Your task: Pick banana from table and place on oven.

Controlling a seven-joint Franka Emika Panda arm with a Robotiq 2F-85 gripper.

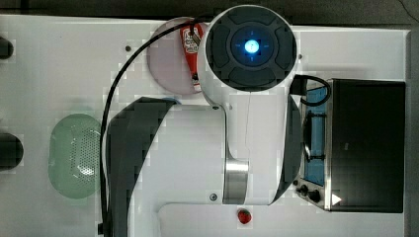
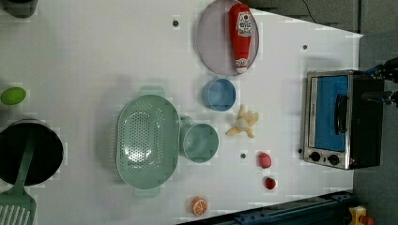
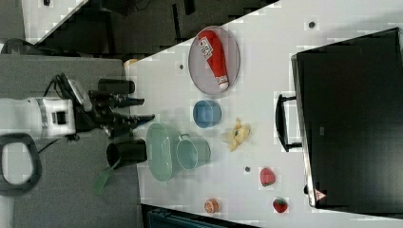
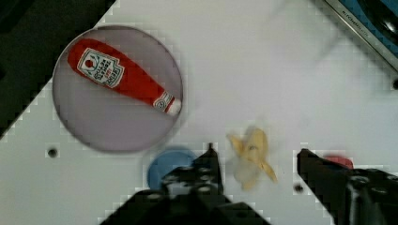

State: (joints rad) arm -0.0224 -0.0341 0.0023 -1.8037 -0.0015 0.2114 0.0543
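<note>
The banana (image 2: 242, 124), small, pale yellow and partly peeled, lies on the white table (image 2: 94, 56) between a blue bowl and the oven (image 2: 328, 117). In the right view the banana (image 3: 236, 134) rests a short way from the oven's (image 3: 351, 118) handle. In the wrist view my gripper (image 4: 256, 153) hangs above the table, open, with the banana (image 4: 248, 161) seen between its dark fingers (image 4: 209, 161) and untouched. The right view puts the gripper (image 3: 148, 109) well away from the tabletop, with nothing in it. In the top view the arm covers the banana; the oven's black top (image 1: 368, 143) is bare.
A red ketchup bottle (image 2: 241, 35) lies on a round plate (image 2: 211, 42). Near the banana stand a blue bowl (image 2: 219, 94), a green cup (image 2: 199, 142) and a green colander (image 2: 147, 140). Two red strawberries (image 2: 264, 160) and an orange slice (image 2: 198, 205) lie toward the table edge.
</note>
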